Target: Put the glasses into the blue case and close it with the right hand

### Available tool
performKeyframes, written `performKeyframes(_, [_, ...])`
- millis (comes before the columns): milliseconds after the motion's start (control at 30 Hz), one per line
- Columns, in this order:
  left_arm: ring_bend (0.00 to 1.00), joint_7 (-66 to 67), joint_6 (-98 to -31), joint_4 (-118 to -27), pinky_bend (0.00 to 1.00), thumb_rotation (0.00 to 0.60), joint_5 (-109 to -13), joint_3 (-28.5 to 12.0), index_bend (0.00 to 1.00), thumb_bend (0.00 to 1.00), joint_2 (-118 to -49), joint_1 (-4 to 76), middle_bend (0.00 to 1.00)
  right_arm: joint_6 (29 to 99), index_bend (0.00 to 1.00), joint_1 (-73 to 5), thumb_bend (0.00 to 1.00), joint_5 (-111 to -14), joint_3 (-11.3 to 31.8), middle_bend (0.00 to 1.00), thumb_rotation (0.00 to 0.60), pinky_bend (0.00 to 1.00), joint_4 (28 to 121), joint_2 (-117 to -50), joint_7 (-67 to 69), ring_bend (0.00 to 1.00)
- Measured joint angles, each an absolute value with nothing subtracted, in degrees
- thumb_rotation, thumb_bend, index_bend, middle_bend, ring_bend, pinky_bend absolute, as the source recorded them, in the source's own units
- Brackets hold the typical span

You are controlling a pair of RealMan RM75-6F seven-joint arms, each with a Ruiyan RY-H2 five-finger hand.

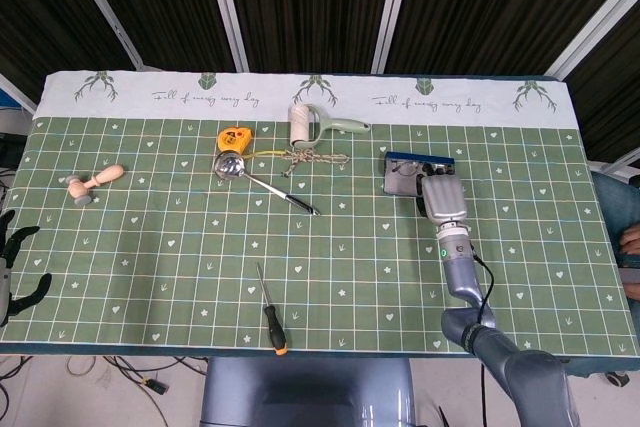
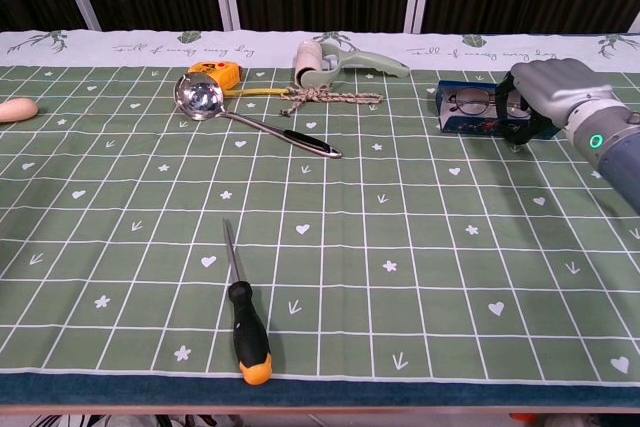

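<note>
The right robot hand [image 2: 545, 90] sits at the right edge of the chest view, fingers curled down over the right end of the blue case [image 2: 470, 115]. Its dark fingertips [image 2: 512, 117] touch the glasses [image 2: 472, 102], which lie in the open case with the left lens showing plainly; whether the robot hand actually pinches the frame or only rests on it cannot be told. In the head view the same robot hand [image 1: 440, 196] covers the lower right part of the case [image 1: 405, 172], right of centre in the frame, with its grey forearm running down toward the bottom edge.

The left robot hand [image 1: 12, 262] shows only in the head view, at the lower left edge off the worktop [image 1: 150, 247], its dark fingers spread and holding nothing.

Left of the case, across the upper middle of the chest view, lie a pale green lint roller [image 2: 340, 59], a coil of twine [image 2: 325, 97], a yellow tape measure [image 2: 215, 72] and a metal ladle [image 2: 235, 107] with a black handle. A screwdriver [image 2: 245, 322] with a black and orange handle lies in the lower centre. A wooden piece [image 1: 92, 183] rests toward the left of the head view, well apart from the rest
</note>
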State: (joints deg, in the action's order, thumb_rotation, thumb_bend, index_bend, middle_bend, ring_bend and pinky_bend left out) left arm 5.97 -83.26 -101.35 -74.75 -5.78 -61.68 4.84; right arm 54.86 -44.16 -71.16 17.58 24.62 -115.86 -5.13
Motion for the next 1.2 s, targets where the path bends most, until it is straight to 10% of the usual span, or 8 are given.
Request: performKeyframes(1200, [0.00,5.7,-82.9,-101.5,0.00,0.600,-74.7,-5.6,0.21,0.31,-61.4,4.9,0.00,65.0,0.73,-33.8,0.61,-73.6,11.6,0.29,0.600,0.37,68.9,-96.5,-21.0,0.31])
